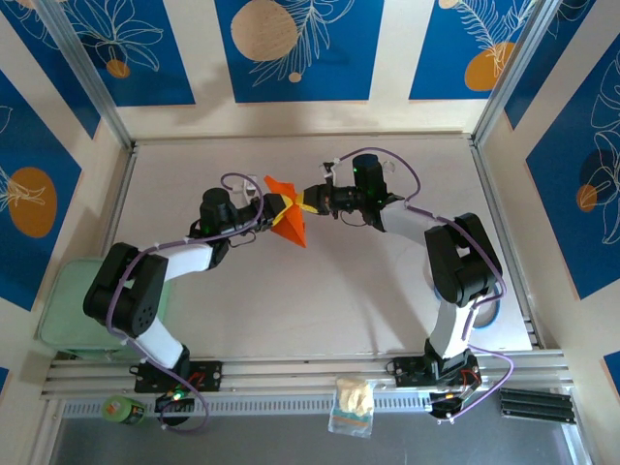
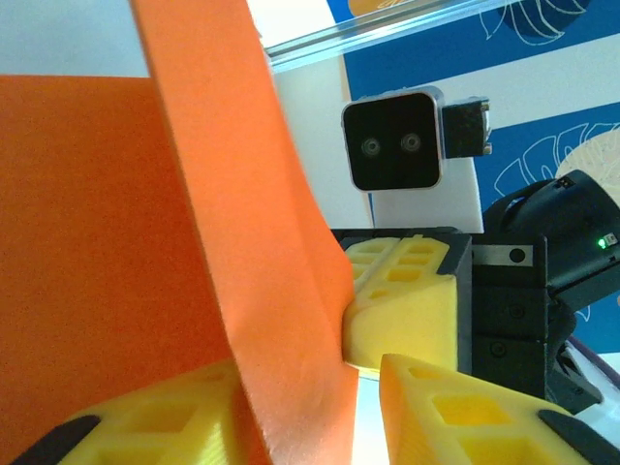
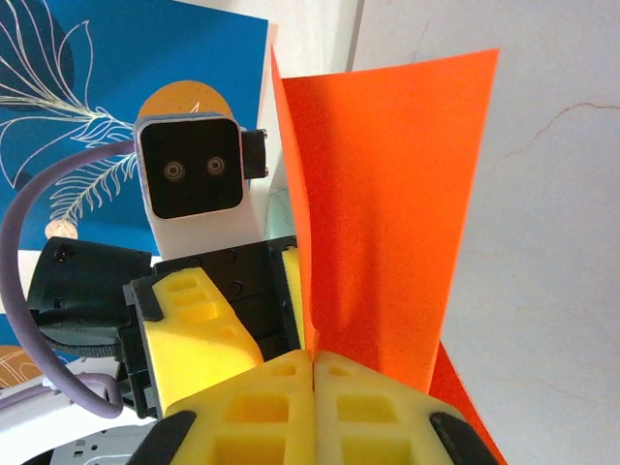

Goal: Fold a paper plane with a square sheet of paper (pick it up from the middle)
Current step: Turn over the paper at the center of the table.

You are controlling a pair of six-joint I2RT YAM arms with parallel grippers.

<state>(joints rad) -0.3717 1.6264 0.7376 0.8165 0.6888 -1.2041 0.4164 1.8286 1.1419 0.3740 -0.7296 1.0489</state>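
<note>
The orange sheet of paper (image 1: 287,215), folded into a creased pointed shape, hangs above the middle of the table between both grippers. My right gripper (image 1: 310,201) comes in from the right and is shut on one edge of it, its yellow pads pressed together at the fold (image 3: 315,363). My left gripper (image 1: 263,210) reaches in from the left. In the left wrist view its jaws stand around a flap of the paper (image 2: 262,252): the left pad (image 2: 145,417) touches the flap, while a bright gap separates the flap from the right pad (image 2: 465,417).
A pale green bin (image 1: 60,312) sits off the table's left edge beside the left arm. A small plastic bag (image 1: 352,405) and a green can (image 1: 124,409) lie on the near rail. Aluminium frame posts (image 1: 504,92) border the white tabletop (image 1: 320,300).
</note>
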